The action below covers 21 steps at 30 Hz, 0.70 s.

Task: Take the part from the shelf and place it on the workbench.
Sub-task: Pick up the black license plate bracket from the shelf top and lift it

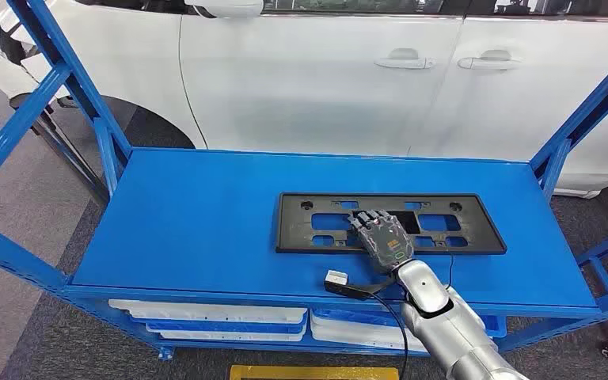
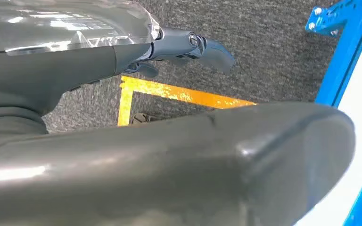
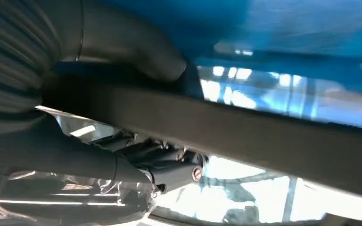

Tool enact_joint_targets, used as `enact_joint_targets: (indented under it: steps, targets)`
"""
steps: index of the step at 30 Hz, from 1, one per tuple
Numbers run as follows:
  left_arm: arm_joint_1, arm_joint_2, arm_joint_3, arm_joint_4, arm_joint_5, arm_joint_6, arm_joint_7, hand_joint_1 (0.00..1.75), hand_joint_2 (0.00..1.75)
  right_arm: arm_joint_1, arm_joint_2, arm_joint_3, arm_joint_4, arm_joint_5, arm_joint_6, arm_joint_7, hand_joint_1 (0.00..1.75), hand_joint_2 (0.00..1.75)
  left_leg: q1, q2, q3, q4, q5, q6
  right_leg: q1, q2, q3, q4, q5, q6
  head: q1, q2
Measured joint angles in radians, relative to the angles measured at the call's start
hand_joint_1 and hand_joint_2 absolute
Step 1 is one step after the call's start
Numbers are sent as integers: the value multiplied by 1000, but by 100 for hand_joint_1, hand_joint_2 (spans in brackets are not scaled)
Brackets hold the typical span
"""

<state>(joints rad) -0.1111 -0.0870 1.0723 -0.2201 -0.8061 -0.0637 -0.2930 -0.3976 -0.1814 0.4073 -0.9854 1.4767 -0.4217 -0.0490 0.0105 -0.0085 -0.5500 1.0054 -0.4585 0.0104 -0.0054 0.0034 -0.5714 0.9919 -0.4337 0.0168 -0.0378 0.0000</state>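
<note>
Part (image 1: 391,223): flat black rectangular plate with cut-outs, long axis crosswise just above blue shelf (image 1: 206,229). Right hand (image 1: 380,237) grips its near edge, thumb underneath; left hand (image 2: 188,47) state unclear

The part (image 1: 390,223) is held just above the shelf (image 1: 206,222), right of middle; the right hand (image 1: 380,235) grips its near edge. A car (image 1: 324,71) stands behind.

The part (image 1: 391,224) is a flat black rectangular plate frame with rectangular cut-outs and small round holes along its far edge. It is held just above the blue shelf (image 1: 198,222), long side across, right of the middle and nearer the front edge, its centre covered from above
</note>
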Motion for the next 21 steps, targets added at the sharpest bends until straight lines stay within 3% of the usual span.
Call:
enact_joint_targets:
  steps: [3, 4, 7, 8, 9, 11, 13, 15, 19, 21]
  targets:
    - [-3, 1, 0, 0, 0, -1, 0, 0, 0, 6, 0, -13, 0, 0, 5, 1, 175, 175, 4, 1, 0, -8, 8, 14, -3, 1, -11, 24, -19, 11, 0, 0]
    - [-5, 1, 0, 0, -1, -1, 0, 0, 0, 8, 0, -19, 0, 0, 7, 1, 175, 175, 5, 2, -1, -10, 11, 20, -5, 1, -30, 65, -45, 15, 0, 0]
    - [-7, 2, 0, 0, -3, -1, 0, 0, 0, 20, 0, -34, 0, 0, 8, 0, 175, 175, 1, 3, -6, -10, 13, 26, -7, 0, -127, 270, -140, 23, 0, 0]
    - [-6, 2, 0, 0, -3, -2, 0, 0, 0, 24, 0, -36, 0, 1, 8, 0, 175, 175, 0, 2, -7, -10, 13, 27, -7, 0, -149, 314, -152, 23, 0, 0]
    - [-6, 2, 0, 0, -4, -2, 0, 0, 0, 27, 0, -39, -1, 2, 7, 0, 175, 175, -1, 2, -7, -10, 13, 27, -7, 0, -155, 326, -147, 22, 0, 0]
    - [-6, 2, 0, 0, -4, -2, 0, 0, 0, 29, 0, -43, -4, 6, 5, -1, 175, 175, -4, 1, -3, -10, 12, 27, -5, 0, -116, 243, -91, 14, 0, 0]
    - [-7, 2, -1, 0, -6, -5, -4, 0, 0, 31, 1, -47, -10, 12, 3, -2, 175, 175, -7, 0, 2, -10, 9, 25, 1, -1, -42, 91, -24, -3, 0, 0]
    - [-9, 0, -1, 1, -10, -13, -18, 0, 0, 33, 3, -52, -17, 15, 3, -3, 175, 175, -7, 0, 1, -9, 6, 17, 9, -3, -5, 8, -1, -16, 0, 0]
    - [-10, 2, -4, 1, -16, -25, -66, 0, 175, 40, 7, -67, -34, 24, 6, -6, 175, 175, -6, 1, -2, 4, -8, -4, 6, -6, 6, -18, 6, -27, 0, 0]
    - [-10, 3, -7, 1, -17, -29, -85, 0, 175, 45, 10, -74, -43, 27, 8, -8, 175, 175, -4, 2, -39, 91, -61, -13, 0, -9, 12, -29, 12, -32, 0, 0]
